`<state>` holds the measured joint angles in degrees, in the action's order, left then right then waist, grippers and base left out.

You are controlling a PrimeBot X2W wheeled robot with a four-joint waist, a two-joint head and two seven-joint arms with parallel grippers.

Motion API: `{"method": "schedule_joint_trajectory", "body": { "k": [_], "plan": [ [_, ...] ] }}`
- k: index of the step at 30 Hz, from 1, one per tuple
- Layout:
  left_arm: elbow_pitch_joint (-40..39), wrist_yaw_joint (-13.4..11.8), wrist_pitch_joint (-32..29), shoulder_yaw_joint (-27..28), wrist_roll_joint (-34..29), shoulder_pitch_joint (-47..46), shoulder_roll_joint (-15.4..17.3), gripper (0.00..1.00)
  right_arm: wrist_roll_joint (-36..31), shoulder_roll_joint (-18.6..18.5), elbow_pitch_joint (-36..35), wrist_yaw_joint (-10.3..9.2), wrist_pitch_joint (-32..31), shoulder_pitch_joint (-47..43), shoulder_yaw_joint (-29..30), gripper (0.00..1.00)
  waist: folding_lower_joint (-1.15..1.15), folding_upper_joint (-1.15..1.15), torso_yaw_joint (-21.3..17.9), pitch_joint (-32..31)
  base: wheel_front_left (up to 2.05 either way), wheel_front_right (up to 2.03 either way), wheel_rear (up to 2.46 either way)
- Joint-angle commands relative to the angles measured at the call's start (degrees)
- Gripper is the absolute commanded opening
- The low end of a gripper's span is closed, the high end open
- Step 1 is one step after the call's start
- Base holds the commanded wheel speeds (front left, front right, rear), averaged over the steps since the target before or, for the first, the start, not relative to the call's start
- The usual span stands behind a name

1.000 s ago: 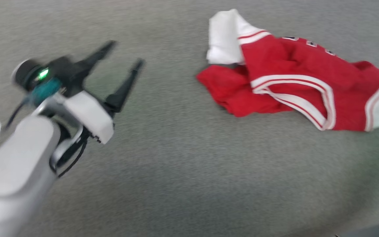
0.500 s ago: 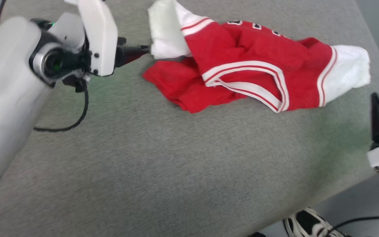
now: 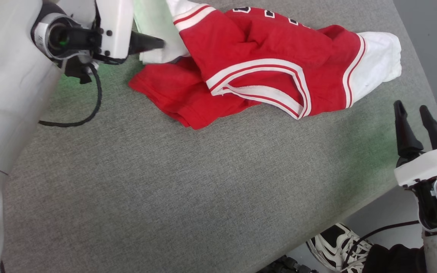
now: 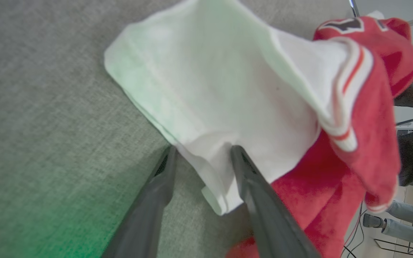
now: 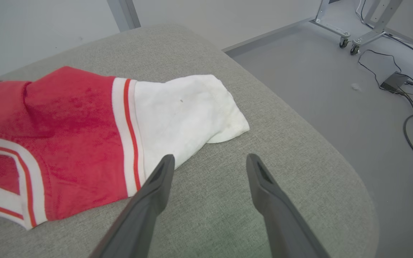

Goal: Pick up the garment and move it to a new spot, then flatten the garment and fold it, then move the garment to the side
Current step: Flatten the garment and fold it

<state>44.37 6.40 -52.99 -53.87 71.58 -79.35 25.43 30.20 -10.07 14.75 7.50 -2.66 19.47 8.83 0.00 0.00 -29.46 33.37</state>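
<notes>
Left jaws parted, now astride the garment (image 4: 228, 89) sleeve edge

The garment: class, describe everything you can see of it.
The garment is a small red jersey of soft cloth with white sleeves, red-and-white striped trim and dark lettering, partly seen. It lies crumpled on the grey fabric surface. The left gripper straddles one white sleeve's corner with open fingers; the right gripper, open, hangs near the other sleeve, not touching.
</notes>
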Motion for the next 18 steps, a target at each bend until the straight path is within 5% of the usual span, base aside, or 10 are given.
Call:
{"method": "schedule_joint_trajectory", "body": {
  "k": [1, 4, 18],
  "plan": [
    [1.2, -0.2, -1.1, -1.2, -0.5, 1.7, 0.2, 0.43, 0.2, 0.2, 0.1, -0.01, 0.4, 0.3, -0.4, 1.00, 0.00, 0.00, -0.3, 0.3, 0.00, 0.00, 0.00],
    [1.6, 0.3, -2.0, -1.1, 0.9, 2.3, -0.5, 0.00, 0.6, -0.2, 0.8, -0.01, 0.9, 0.9, -0.7, 1.00, 0.00, 0.00, -0.3, 0.6, 0.00, 0.00, 0.00],
    [0.4, 1.1, 1.8, 1.1, 2.7, -0.6, 0.3, 0.00, -0.4, -2.1, -0.7, -0.01, 0.5, 1.2, 0.6, 1.00, 0.00, 0.00, 3.6, -0.8, 0.00, 0.00, 0.00]
  ]
}}
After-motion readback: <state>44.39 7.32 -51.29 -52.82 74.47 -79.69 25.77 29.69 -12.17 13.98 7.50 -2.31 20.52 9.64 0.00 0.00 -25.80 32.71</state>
